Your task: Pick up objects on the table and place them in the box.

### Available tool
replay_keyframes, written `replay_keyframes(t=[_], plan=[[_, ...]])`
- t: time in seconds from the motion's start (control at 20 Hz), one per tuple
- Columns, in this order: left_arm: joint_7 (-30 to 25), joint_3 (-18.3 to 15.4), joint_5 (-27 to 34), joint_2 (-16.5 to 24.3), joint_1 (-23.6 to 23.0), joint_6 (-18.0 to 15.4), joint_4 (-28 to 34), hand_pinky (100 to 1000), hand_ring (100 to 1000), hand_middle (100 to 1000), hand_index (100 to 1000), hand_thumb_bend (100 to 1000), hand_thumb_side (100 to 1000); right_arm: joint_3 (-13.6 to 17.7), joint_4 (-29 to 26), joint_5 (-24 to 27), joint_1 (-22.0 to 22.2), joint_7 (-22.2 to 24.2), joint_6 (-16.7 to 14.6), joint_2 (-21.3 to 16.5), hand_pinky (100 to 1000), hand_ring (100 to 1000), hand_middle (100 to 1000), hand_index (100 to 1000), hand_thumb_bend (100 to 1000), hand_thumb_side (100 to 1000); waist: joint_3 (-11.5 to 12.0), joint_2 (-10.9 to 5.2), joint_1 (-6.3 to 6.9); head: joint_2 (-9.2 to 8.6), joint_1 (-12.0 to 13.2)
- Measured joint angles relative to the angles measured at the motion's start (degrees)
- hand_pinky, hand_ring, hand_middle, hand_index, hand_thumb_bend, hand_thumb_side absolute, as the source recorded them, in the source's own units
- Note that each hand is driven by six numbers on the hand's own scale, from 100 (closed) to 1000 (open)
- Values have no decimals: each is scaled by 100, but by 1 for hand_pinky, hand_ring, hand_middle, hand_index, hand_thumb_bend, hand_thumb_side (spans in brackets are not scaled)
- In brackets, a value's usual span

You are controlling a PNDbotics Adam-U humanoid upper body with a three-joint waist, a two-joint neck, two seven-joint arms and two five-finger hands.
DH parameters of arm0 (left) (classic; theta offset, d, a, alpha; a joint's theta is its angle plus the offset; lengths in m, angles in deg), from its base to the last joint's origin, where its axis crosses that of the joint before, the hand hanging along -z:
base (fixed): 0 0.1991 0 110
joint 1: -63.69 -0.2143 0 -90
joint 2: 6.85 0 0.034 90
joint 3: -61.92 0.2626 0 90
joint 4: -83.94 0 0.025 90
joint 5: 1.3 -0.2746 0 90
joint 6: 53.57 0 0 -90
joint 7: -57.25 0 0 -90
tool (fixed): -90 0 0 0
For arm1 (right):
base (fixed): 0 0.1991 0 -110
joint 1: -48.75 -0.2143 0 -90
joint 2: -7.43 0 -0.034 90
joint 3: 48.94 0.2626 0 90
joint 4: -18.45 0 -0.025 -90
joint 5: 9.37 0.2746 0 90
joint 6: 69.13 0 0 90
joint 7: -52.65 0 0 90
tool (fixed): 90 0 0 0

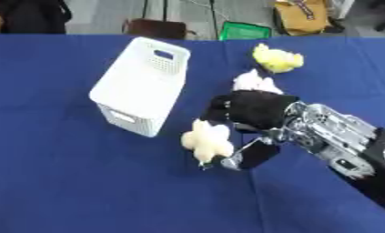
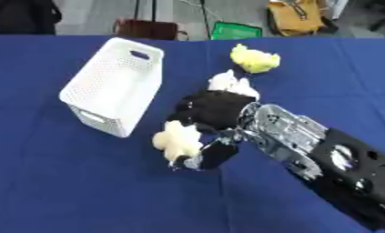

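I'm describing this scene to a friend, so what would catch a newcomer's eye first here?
First, the black and silver right hand reaching in from the lower right, its fingers open at a cream plush toy at the middle of the blue table. Next, the white basket standing to the left of the hand. Behind the hand lie a white plush and, farther back, a yellow plush.

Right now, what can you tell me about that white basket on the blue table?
The white basket looks like plastic, a rectangular box with perforated sides and slot handles at its ends. It stands upright on the blue tablecloth, with no contents visible. Nothing touches it: the cream plush toy lies just to its right, at the open fingers of the right hand. The left hand is out of view.
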Motion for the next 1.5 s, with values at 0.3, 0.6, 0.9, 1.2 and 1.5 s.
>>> replay_keyframes(t=[0.3, 0.6, 0.9, 1.2, 1.5], plan=[[0, 0, 12, -1, 0, 0, 0, 751, 799, 772, 756, 100, 685, -54, 218, 27, -75, 353, -126, 90, 947, 1000, 928, 1000, 506, 633, 13, 8, 0, 0, -1], [0, 0, 12, -5, 1, 0, 0, 752, 799, 772, 755, 100, 684, -63, 360, -21, -130, 617, -245, 164, 944, 1000, 921, 1000, 484, 617, 17, 30, -2, -1, -4], [0, 0, 13, -50, 1, 0, 0, 752, 799, 772, 755, 100, 685, -63, 589, -154, -174, 503, -324, 233, 939, 992, 900, 990, 462, 653, 36, 34, -2, -36, -9], [0, 0, 13, -52, 1, 0, 0, 753, 800, 772, 754, 100, 685, -63, 845, -217, -187, 226, -363, 333, 939, 990, 899, 988, 444, 674, 39, 37, -2, -50, -11], [-7, 0, 13, -52, 1, -4, 0, 754, 800, 773, 754, 100, 686, -62, 1002, -317, -226, 50, -354, 390, 938, 987, 897, 985, 428, 684, 46, 40, -2, -60, -23]])
